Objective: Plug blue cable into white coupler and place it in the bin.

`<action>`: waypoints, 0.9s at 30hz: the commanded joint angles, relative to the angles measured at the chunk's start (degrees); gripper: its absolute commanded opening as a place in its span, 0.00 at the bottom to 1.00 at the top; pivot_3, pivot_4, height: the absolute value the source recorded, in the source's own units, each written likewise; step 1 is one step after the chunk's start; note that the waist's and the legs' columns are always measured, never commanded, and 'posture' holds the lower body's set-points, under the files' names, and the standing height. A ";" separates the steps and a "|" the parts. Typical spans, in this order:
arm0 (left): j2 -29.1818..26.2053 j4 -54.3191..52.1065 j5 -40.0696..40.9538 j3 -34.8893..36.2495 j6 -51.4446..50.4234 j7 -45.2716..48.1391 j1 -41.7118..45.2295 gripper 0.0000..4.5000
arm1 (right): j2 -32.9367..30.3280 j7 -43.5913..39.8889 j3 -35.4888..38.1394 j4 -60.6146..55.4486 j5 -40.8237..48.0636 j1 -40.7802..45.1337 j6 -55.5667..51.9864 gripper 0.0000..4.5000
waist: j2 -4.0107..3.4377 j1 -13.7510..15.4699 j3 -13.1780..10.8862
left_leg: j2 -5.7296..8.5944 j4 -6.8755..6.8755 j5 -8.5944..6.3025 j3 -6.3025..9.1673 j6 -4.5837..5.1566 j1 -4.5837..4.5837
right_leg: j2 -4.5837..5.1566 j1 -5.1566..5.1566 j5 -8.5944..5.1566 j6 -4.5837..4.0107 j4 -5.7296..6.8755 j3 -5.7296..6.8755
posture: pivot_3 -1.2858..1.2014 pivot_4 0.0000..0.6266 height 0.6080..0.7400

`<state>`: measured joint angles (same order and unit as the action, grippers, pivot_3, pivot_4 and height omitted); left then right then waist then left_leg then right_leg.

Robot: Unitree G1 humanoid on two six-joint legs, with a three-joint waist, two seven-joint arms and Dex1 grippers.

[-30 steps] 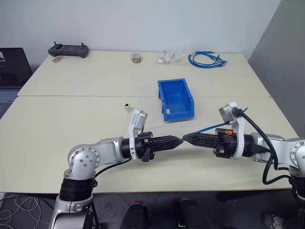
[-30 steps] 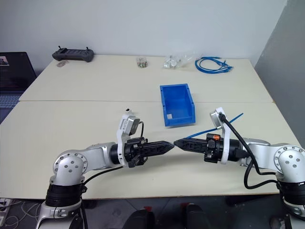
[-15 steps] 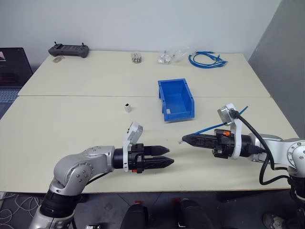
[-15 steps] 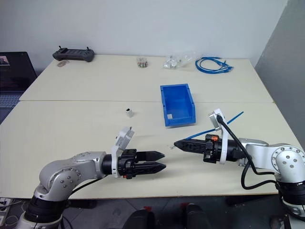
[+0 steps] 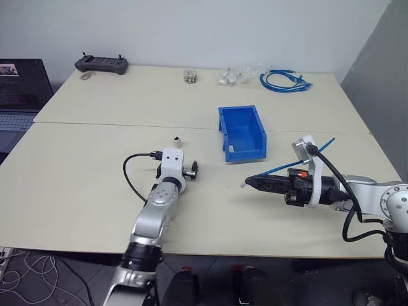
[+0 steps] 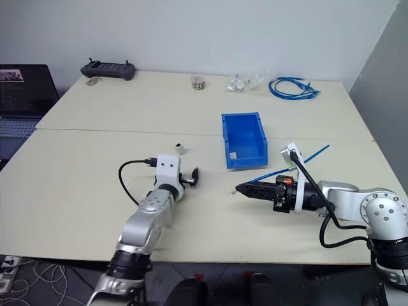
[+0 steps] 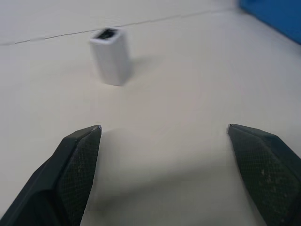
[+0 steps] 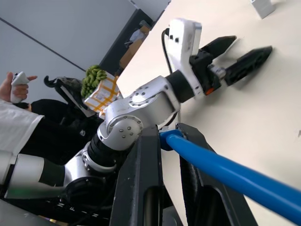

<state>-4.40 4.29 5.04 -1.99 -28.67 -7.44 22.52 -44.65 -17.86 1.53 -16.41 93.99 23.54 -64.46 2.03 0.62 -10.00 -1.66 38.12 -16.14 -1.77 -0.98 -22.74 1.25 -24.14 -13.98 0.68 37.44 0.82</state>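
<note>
The white coupler [image 5: 177,140] stands upright on the table, socket opening up, left of the blue bin [image 5: 248,152]. My left gripper [image 7: 164,129] is open and points forward at the coupler [image 7: 110,55], which stands a short way beyond its fingertips and apart from them. My right gripper [image 5: 250,183] hovers well above the table at the right, pointing left. It is shut on the blue cable [image 5: 280,169], whose small plug juts from the fingertips; the rest trails back over the wrist. The right wrist view shows the cable [image 8: 225,172] between the fingers and the open left gripper [image 8: 253,43] beyond.
Along the table's far edge lie a black controller [image 5: 101,64], a small jar [image 5: 189,76], clear bags of parts [image 5: 236,75] and a coiled bundle of blue cables [image 5: 284,81]. A laptop [image 5: 19,89] sits at far left. A person's hand [image 8: 19,80] appears behind the robot.
My left gripper has opened and swung from facing the right gripper tip to tip to pointing forward, low, at the coupler. The right gripper has kept still with the cable.
</note>
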 commanded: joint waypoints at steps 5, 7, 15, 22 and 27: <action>9.92 16.89 -0.88 8.58 3.04 -15.04 8.74 0.99 | -2.20 -0.48 3.19 -1.51 1.07 0.50 -0.57 0.05 | -0.06 0.53 0.07 | 0.06 0.05 0.02 -0.01 0.04 0.03 | -0.06 0.07 0.06 0.11 0.00 0.02 | 0.52 0.24 1.00; 10.81 22.18 -0.41 10.85 5.64 -17.69 11.73 0.99 | -2.57 -0.11 3.54 -1.80 1.36 0.27 -0.59 0.05 | -0.10 0.52 0.12 | 0.09 0.04 0.05 -0.06 0.08 0.02 | -0.12 0.13 0.09 0.15 0.01 -0.02 | 0.52 0.24 1.00; 9.28 38.62 1.04 15.66 15.39 -19.94 21.95 0.99 | -2.94 1.73 4.67 -2.84 2.48 -0.74 -0.36 0.05 | -0.33 0.31 0.30 | 0.10 0.04 0.08 -0.08 0.12 0.09 | -0.18 0.20 0.11 0.18 0.03 -0.03 | 0.52 0.24 1.00; 8.29 48.35 3.12 18.87 20.17 -19.59 27.95 0.91 | -2.78 3.22 5.34 -3.69 3.45 -1.79 0.12 0.05 | -0.34 0.18 0.31 | 0.10 0.04 0.08 -0.09 0.12 0.20 | -0.18 0.19 0.11 0.19 0.04 -0.01 | 0.52 0.24 1.00; 8.75 50.39 3.16 19.07 21.12 -19.17 29.03 0.71 | -2.48 3.84 5.51 -3.94 3.70 -2.08 0.34 0.05 | -0.35 0.33 0.32 | 0.11 0.04 0.08 -0.08 0.11 0.23 | -0.17 0.19 0.11 0.19 0.05 0.00 | 0.52 0.24 1.00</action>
<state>3.58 51.97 6.50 16.25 -6.70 -27.29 52.21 -46.91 -14.35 5.52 -18.78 95.82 21.30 -65.28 1.68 0.95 -9.68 -1.54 38.16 -16.05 -1.85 -0.87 -22.51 1.08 -23.95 -13.87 0.87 37.49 0.82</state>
